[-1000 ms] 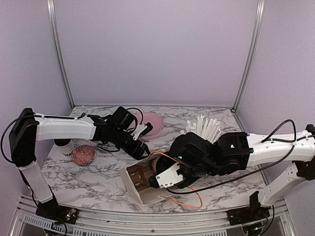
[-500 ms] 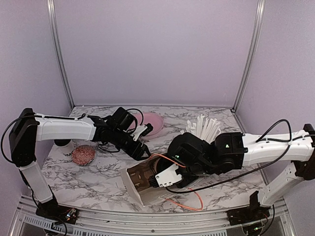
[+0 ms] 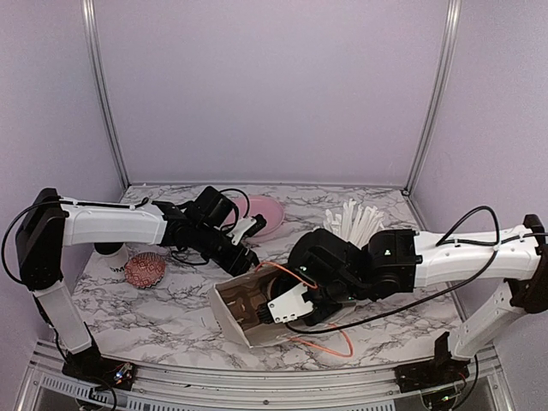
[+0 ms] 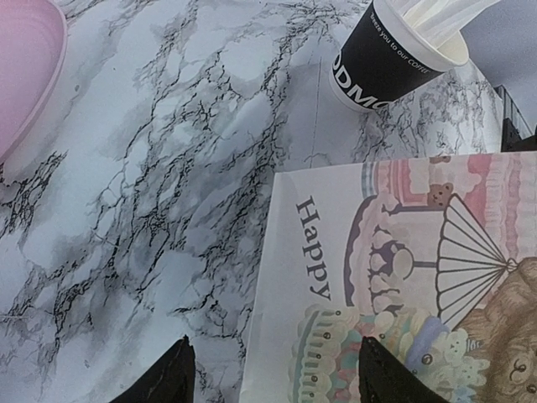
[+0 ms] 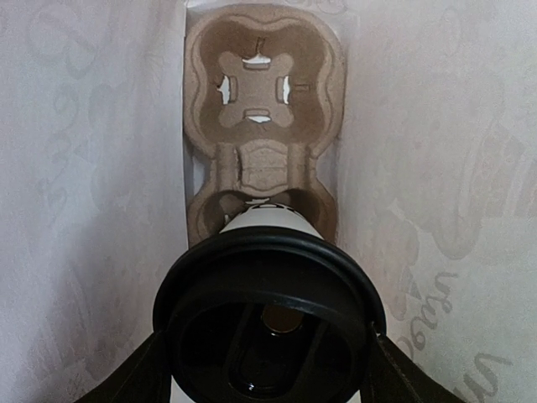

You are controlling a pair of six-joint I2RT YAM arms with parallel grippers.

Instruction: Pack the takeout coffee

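Right gripper (image 5: 267,368) grips takeout cup (image 5: 268,277) | axis along fingers, base toward carrier (image 5: 263,159)

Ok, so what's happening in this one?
The right arm's fingers grip a black-lidded takeout cup inside the paper bag, at the near pocket of the cardboard carrier; the far pocket is empty. The left arm's fingers stand open at the bag's edge.

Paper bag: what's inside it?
A pulp carrier, far socket empty, and a lidded cup in the right claw. The cup hides most of the near socket.
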